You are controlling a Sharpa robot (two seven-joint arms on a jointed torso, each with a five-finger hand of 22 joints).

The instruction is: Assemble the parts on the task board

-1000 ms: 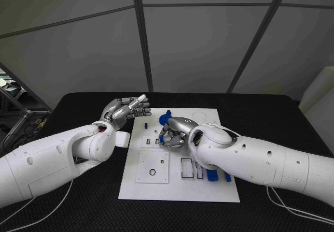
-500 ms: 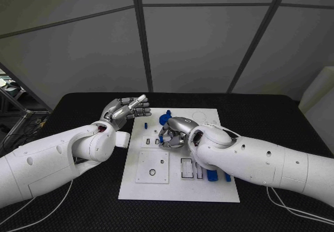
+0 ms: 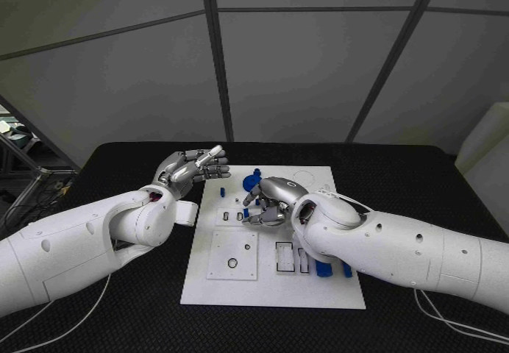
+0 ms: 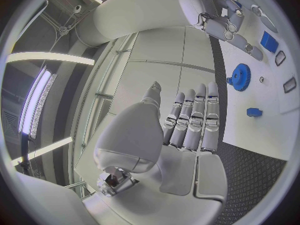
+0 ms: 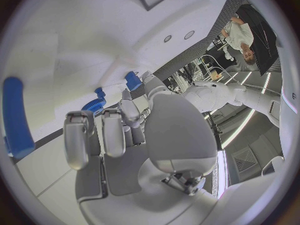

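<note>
From the head view I see my left hand (image 3: 194, 167) raised beside the board (image 3: 273, 290), fingers apart, holding nothing. My right hand (image 3: 271, 200) curls over the board's middle; whether it holds anything I cannot tell. The left wrist view shows a blue gear (image 4: 239, 76) on the board. The right wrist view shows that gear (image 5: 94, 105) beside the fingertips (image 5: 128, 96).

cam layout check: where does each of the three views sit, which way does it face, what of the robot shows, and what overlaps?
Head view: on the head, looking down at the task board; both arms, left hand raised beside the board, right hand over it.
Left wrist view: behind the left hand, facing across the board; the right hand shows too.
Right wrist view: behind the right hand, facing down onto the board.
Shared: the blue gear appears in all three views.
</note>
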